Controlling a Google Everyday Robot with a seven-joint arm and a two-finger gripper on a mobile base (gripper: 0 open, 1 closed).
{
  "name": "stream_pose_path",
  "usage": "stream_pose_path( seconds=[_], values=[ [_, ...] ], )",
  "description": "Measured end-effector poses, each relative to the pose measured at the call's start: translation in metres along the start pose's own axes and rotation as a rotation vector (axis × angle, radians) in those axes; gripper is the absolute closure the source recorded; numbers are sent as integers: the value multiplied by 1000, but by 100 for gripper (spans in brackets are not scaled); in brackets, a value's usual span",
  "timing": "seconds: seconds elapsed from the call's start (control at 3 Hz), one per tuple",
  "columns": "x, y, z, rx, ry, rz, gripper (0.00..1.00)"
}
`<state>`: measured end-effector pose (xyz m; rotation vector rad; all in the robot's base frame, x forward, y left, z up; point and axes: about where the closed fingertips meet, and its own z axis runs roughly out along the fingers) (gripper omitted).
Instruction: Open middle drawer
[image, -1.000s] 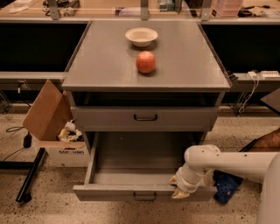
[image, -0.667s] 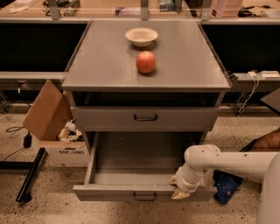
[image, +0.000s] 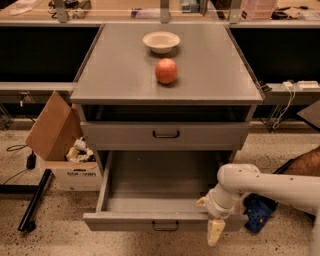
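The middle drawer (image: 160, 192) is pulled far out of the gray cabinet. Its inside looks empty, and its flat front carries a small black bar handle (image: 165, 226) at the centre. My gripper (image: 214, 220), at the end of the white arm coming in from the right, sits at the right end of the drawer's front edge, well to the right of the handle. The upper drawer (image: 165, 135) above is closed. The lowest drawer is hidden under the open one.
A red apple (image: 166, 71) and a white bowl (image: 161, 42) sit on the cabinet top (image: 110, 75). An open cardboard box (image: 60, 145) stands on the floor to the left beside a black bar (image: 32, 207). A blue object (image: 257, 212) lies under my arm.
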<state>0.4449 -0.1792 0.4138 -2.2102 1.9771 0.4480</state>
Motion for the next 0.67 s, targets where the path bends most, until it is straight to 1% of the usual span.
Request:
stream_pose_path(
  seconds=[0.33, 0.67],
  values=[
    [0, 10, -53, 47, -47, -73, 0],
    [-4, 23, -129, 126, -106, -173, 0]
  ],
)
